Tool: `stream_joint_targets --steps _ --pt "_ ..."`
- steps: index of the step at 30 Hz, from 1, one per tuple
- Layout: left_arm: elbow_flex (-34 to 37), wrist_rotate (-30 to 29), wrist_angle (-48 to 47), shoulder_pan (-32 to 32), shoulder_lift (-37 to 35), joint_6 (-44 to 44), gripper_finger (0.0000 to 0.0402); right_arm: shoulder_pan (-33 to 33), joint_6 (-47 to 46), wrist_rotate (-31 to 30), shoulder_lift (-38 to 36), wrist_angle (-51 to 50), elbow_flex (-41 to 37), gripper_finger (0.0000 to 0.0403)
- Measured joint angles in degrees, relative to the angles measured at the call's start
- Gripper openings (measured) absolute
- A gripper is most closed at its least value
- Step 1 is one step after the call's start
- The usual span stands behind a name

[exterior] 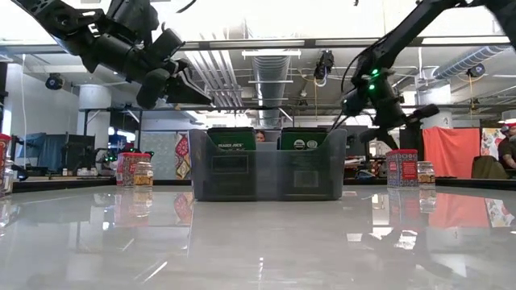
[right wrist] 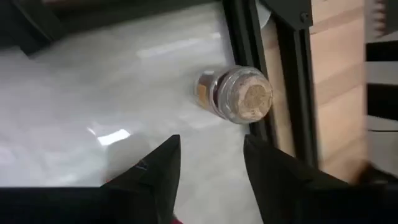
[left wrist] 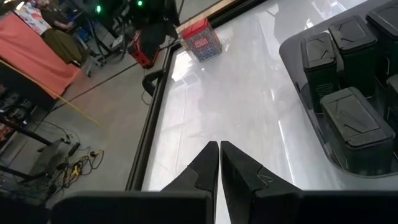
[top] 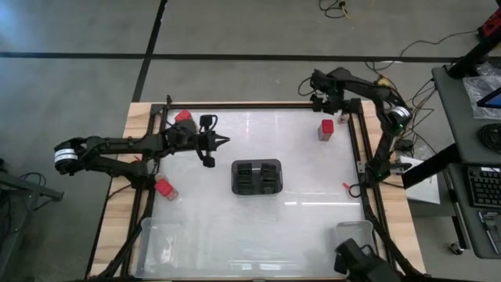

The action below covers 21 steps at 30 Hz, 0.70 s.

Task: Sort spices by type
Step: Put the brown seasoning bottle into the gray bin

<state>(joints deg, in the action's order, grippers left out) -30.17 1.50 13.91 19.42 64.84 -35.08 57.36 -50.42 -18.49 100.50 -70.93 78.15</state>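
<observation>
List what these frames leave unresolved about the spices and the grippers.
- Small jar: seen close only in the right wrist view; its contents are blurred. The right gripper stands open short of it.
- Red box: label too small in the high view.
- Red box: partly covered by the left arm in the high view.
- Holder: the low view cannot show what lies behind it.
- Left gripper: shut, holding nothing.

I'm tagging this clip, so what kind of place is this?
Probably a robotics lab or workshop: exposed ceiling ducts overhead, loose cables on the bare floor, and a framed test table worked by two arms.
</observation>
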Motion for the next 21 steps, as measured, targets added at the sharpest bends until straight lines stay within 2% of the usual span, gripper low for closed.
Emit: stream_joint_targets --steps 5,10,16,19,21 --pt "0.0 0.0 0.1 0.0 0.0 0.0 0.0001 -0.2 -2.6 -3.1 -7.4 12.5 -7.7 0.0146" --pt "0.0 0.0 0.5 0.0 0.0 0.1 0.0001 -0.6 -7.0 -7.7 -9.7 19.2 -10.2 0.0137" --pt "0.0 0.3 0.7 0.0 0.0 0.3 0.0001 -1.4 -14.5 -9.0 -8.3 15.3 -10.1 0.0128" --pt "0.0 0.6 1.0 0.0 0.0 0.2 0.0001 -3.3 -19.2 -11.6 -8.5 11.9 -9.9 0.0117" --pt "0.0 1.2 1.0 0.0 0.0 0.2 0.0001 -3.5 -21.9 -11.2 -8.5 9.6 -10.2 0.0105"
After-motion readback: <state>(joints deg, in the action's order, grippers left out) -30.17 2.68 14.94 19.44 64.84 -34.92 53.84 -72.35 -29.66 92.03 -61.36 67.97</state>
